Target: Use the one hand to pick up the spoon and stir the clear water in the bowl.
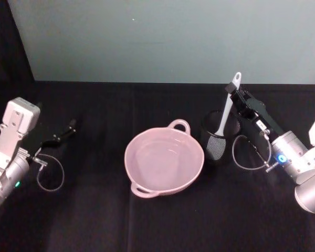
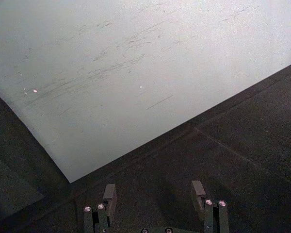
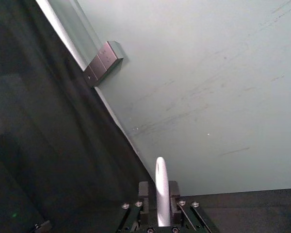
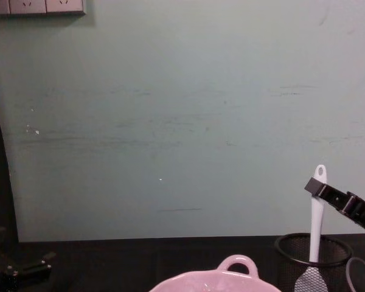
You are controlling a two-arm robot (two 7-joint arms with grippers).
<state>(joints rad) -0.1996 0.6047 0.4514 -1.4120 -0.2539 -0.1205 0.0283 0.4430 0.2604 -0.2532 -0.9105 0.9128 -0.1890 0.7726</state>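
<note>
The white spoon [image 1: 228, 110] stands upright in the black wire-mesh holder cup [image 1: 219, 137], its scoop down inside. My right gripper [image 1: 231, 90] is starting to open on the upper handle, just below the hole at its end; the handle [image 3: 162, 191] rises between the fingers, and the same grip shows in the chest view [image 4: 316, 188]. The pale pink bowl [image 1: 164, 160], with looped handles on its rim, sits at the table's middle, left of the holder, holding clear water. My left gripper [image 2: 155, 201] is parked at the far left of the table, open and empty.
A black cloth covers the table [image 1: 94, 220]. A pale green wall [image 1: 163, 37] rises right behind the table. Wall sockets [image 4: 36, 6] are mounted high on it. A loop of cable [image 1: 249, 155] hangs by my right wrist beside the holder.
</note>
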